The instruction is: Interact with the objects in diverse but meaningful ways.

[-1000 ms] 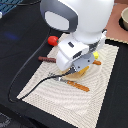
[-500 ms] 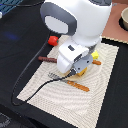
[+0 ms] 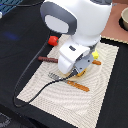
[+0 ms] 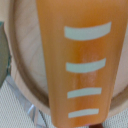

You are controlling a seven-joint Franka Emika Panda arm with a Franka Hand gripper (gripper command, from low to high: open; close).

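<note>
Over the woven placemat [image 3: 102, 95], the Panda arm hangs low w/ its gripper [image 3: 77, 61] above a round wooden plate [image 4: 22, 60], likely to set down or pick up the ridged pastry [image 4: 80, 60] lying across it. Jaw state: can't tell, fingers hidden. Exterior view alone shows tomato [image 3: 51, 40] far left, sausage [image 3: 48, 59] beside it, yellow block [image 3: 95, 54] right; wrist view alone shows pastry's pale ridges.
</note>
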